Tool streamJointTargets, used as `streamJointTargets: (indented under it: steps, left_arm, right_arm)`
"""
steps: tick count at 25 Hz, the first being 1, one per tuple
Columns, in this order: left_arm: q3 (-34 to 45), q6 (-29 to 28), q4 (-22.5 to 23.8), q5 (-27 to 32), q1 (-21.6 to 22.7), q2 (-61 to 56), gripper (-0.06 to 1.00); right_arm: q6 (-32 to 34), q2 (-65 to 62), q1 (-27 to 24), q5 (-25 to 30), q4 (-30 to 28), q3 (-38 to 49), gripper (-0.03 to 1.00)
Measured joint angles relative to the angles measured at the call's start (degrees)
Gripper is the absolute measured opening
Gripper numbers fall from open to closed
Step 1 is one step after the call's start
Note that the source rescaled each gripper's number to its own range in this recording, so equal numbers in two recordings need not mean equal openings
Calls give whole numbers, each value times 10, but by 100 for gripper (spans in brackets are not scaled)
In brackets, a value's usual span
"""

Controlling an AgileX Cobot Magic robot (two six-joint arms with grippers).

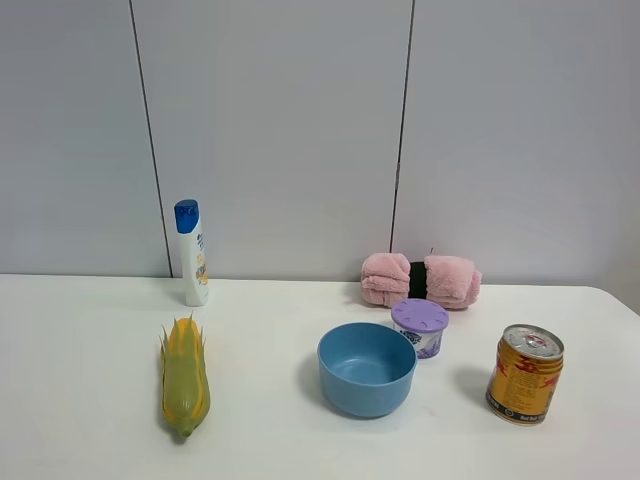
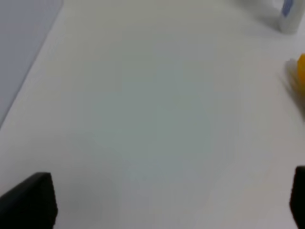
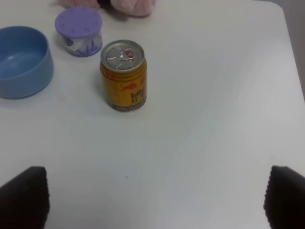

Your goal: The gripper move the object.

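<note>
On the white table point(image 1: 90, 420), toward my right side, the small lilac-lidded tub point(image 1: 420, 327) is sitting upright just behind and to the right of the blue bowl point(image 1: 367, 368), very close to the bowl's rim, though I cannot tell whether they are touching. A rolled pink towel point(image 1: 421, 280) is lying just behind the tub, against the grey wall. The gold drink can point(image 1: 525, 373) is standing upright to the right of the bowl and tub, apart from both.

Over on my left side, a yellow-green corn cob point(image 1: 185, 378) is lying lengthwise on the table, and a white bottle with a blue cap point(image 1: 191, 252) is standing behind it near the wall.

My right gripper point(image 3: 152, 198) is hanging above the table with its jaws spread wide; only the two dark finger ends are showing at the edges of its wrist camera, with nothing between them but bare tabletop. From there I am seeing the can nearest, the tub beyond it, and the bowl beside the tub.

My left gripper point(image 2: 167, 200) is likewise spread wide and holding nothing, hovering over bare table, with the bottle and a sliver of the corn blurred at the edge of its view.

Neither arm is showing in the high camera.
</note>
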Motion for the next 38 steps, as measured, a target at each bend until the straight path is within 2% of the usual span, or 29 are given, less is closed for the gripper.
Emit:
streamJointTargets:
  steps: [8,14,18,22,38]
  left_arm:
    - [36,-2,-17,0,-31,-124,100]
    - [38,-1,-30,7,-41,-129,100]
    - [49,0,-30,8,-68,-130,100]
    - [67,0,-35,36,-98,-131,100]
    - [69,-3,-46,41,-101,-131,100]
  right_arm:
    - [0,0,0,0,0,0,100]
    - [0,0,0,0,0,0,100]
    - [0,0,0,0,0,0,100]
    - [0,0,0,0,0,0,100]
    - [0,0,0,0,0,0,100]
